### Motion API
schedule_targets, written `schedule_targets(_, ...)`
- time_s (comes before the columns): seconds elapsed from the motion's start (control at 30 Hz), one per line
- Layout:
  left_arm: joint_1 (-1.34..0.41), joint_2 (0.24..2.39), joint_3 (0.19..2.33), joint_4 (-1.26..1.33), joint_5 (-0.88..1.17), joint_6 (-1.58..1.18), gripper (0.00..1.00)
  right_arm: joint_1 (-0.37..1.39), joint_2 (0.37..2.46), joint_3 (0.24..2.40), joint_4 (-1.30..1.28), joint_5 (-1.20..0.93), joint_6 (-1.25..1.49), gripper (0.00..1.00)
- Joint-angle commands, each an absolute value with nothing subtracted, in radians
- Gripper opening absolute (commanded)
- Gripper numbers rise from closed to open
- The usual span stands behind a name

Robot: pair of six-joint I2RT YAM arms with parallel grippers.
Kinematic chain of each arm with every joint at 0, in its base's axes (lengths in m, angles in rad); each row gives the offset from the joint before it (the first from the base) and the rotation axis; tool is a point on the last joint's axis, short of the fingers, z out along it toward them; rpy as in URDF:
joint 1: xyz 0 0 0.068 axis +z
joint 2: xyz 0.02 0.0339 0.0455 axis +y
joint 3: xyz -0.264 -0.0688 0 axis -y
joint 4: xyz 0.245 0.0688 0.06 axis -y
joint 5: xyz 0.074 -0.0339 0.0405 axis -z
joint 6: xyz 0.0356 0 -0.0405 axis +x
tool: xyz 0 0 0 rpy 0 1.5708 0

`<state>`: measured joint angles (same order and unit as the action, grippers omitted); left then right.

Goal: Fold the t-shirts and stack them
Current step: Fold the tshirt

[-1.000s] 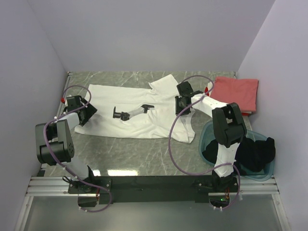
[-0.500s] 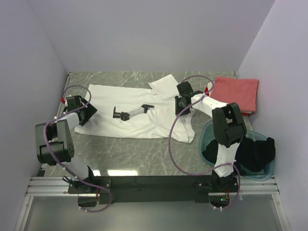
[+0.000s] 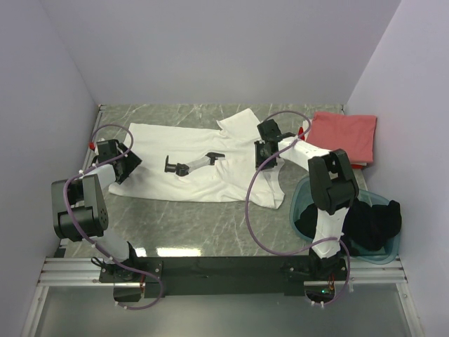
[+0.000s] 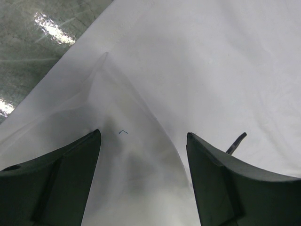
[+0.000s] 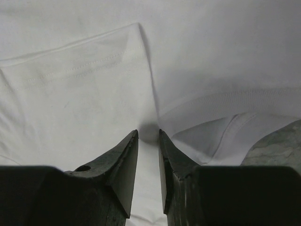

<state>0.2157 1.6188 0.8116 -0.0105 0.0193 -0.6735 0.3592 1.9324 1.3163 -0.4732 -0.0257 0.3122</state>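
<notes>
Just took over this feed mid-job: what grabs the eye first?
A large white t-shirt with a dark graphic lies spread across the middle of the table. The right gripper is closing on a fold at its right side, while the left gripper stands open over its left edge. A black shirt sits in the teal tub at right.

grey marble tbl (image 3: 203,221) | translucent teal tub (image 3: 300,196) at near-R corner | lilac walls (image 3: 210,49)
</notes>
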Motion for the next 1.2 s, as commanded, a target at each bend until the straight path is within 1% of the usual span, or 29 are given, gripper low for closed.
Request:
schedule_targets(0.0, 0.224, 1.632, 0.796, -0.008, 0.025, -0.658, 0.8, 0.354, 1.944, 1.338, -0.477, -0.009, 0.301, 0.32)
schedule_targets(0.13, 0.222, 1.635, 0.796, -0.008, 0.025, -0.657, 0.8, 0.354, 1.948, 1.345, -0.482, -0.009, 0.299, 0.32)
schedule_targets(0.23, 0.222, 1.632, 0.795, -0.008, 0.025, -0.657, 0.8, 0.353, 1.956, 1.344, -0.48, -0.011, 0.298, 0.29)
schedule_targets(0.33, 0.224, 1.634, 0.796, -0.008, 0.026, -0.657, 0.8, 0.354, 1.959, 1.342, -0.48, -0.008, 0.299, 0.18)
schedule_targets(0.37, 0.224, 1.634, 0.793, -0.008, 0.026, -0.657, 0.8, 0.356, 1.959, 1.342, -0.48, -0.006, 0.298, 0.07)
schedule_targets(0.4, 0.222, 1.635, 0.795, -0.008, 0.028, -0.657, 0.8, 0.354, 1.959, 1.342, -0.479, -0.005, 0.298, 0.0)
schedule_targets(1.17, 0.255, 1.661, 0.775, -0.006, 0.044, -0.655, 0.8, 0.31, 1.888, 1.309, -0.485, 0.083, 0.313, 0.0)
